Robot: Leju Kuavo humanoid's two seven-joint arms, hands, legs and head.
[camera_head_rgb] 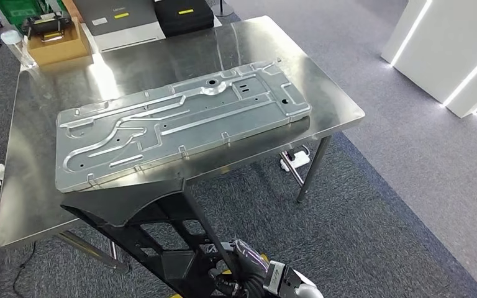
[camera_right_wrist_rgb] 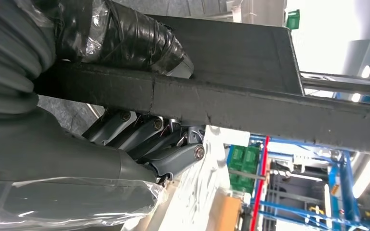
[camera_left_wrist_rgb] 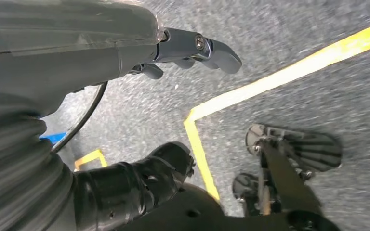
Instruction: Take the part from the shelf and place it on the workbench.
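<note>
- The workbench (camera_head_rgb: 31, 205), a steel-topped table on thin legs, is the landmark; its polished top looks slick, so a sheet laid on it could slide under a nudge.
- The part (camera_head_rgb: 180, 124), a large stamped metal panel with raised ribs and small holes, lies flat on the workbench, spanning most of its length. Its near long edge sits at the near edge of the workbench; bare top remains behind it and past its left end.
- I judge the part stiff but thin and wide: not heavy for its size, awkward, prone to flexing or swinging if held at one end, with sharp edges. Hold is best taken at the long edges, both ends at once, or from beneath.
- A black frame (camera_head_rgb: 155, 242) is held in front of the near edge of the workbench, below the part's middle, and appears to be a carrier.
- The right hand (camera_head_rgb: 242, 273) is below the workbench's near edge, fingers wrapped round a black bar of that frame; in the right wrist view the fingers (camera_right_wrist_rgb: 139, 134) curl under the bar and the taped thumb presses on its other side.
- The left hand (camera_left_wrist_rgb: 192, 50) hangs over grey floor with a yellow line, holding nothing, fingers slightly curled and apart.
- Room: open carpet lies right of the workbench; boxes (camera_head_rgb: 56, 37) crowd its far left corner, so withdrawing the frame straight back toward the robot looks safest.
</note>
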